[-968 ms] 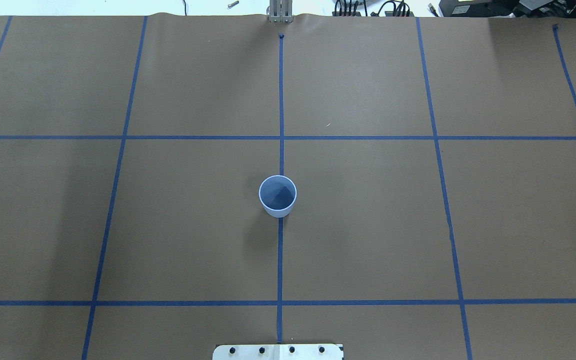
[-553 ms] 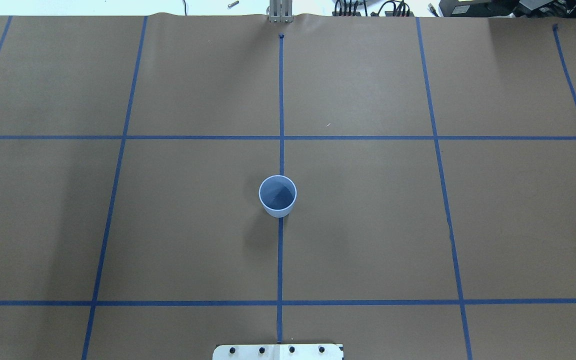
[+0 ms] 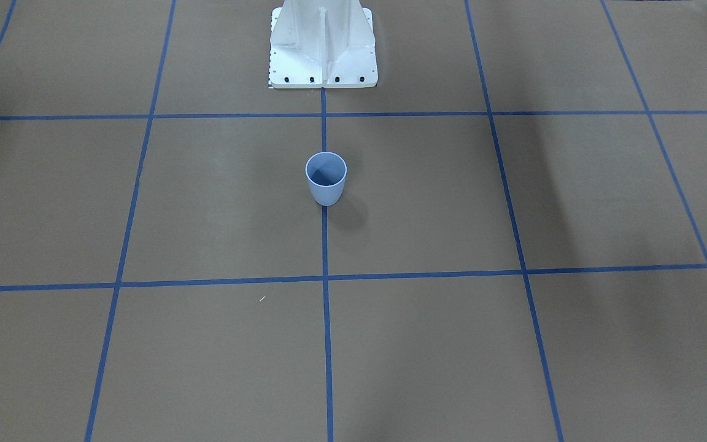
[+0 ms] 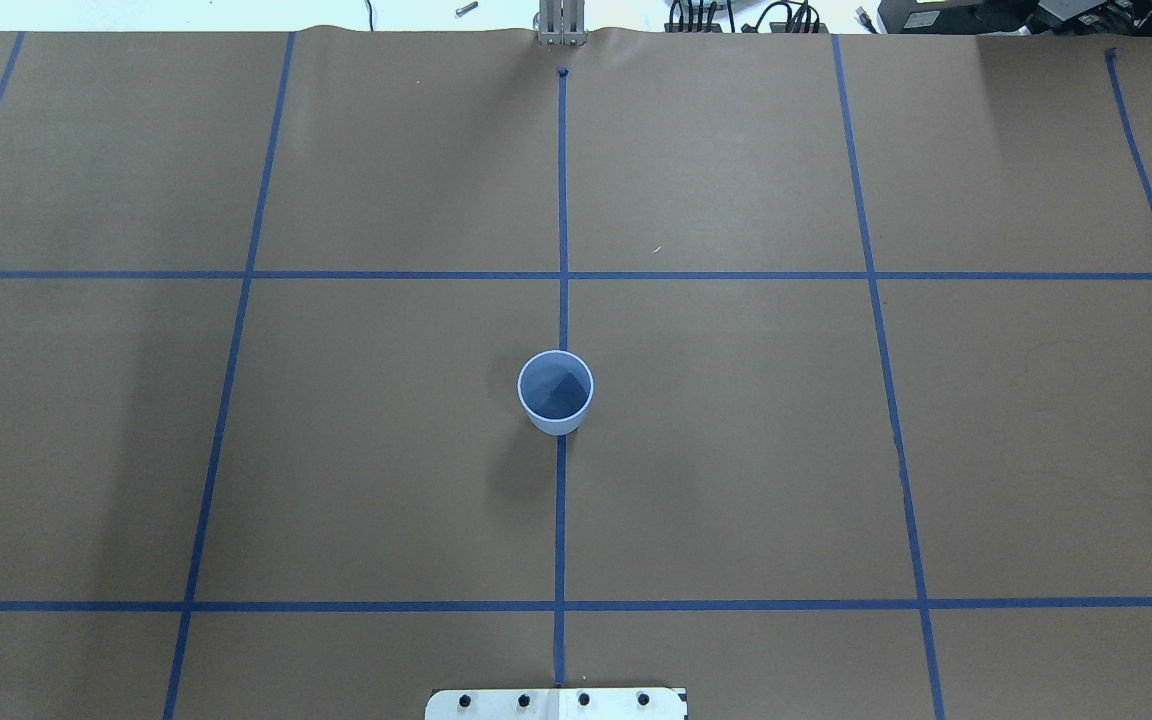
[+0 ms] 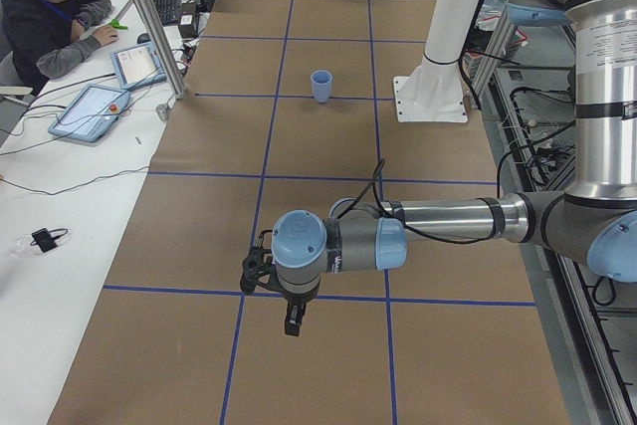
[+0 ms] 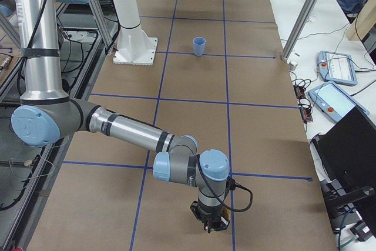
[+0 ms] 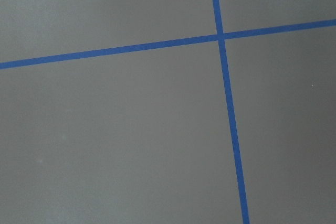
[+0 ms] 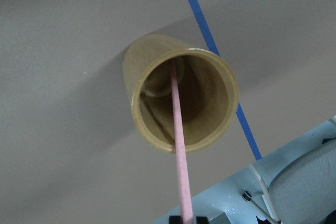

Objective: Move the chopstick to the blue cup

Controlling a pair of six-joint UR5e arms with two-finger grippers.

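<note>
The blue cup [image 4: 556, 392] stands upright and empty at the table's middle on the centre tape line, also in the front view [image 3: 326, 178]. In the right wrist view a pale pink chopstick [image 8: 177, 129] stands in a tan cup [image 8: 157, 72]. Its upper end runs between the black fingertips of my right gripper [image 8: 186, 219], which is still closing on it. My right gripper [image 6: 210, 221] hangs over the table's right end. My left gripper [image 5: 292, 320] hangs over the left end, far from the blue cup; I cannot tell whether it is open or shut.
Blue tape lines divide the brown paper table cover into squares. The white robot base [image 3: 323, 46] stands behind the blue cup. An operator [image 5: 45, 7] sits at a side table with tablets. The left wrist view shows only bare table and a tape crossing [image 7: 220, 36].
</note>
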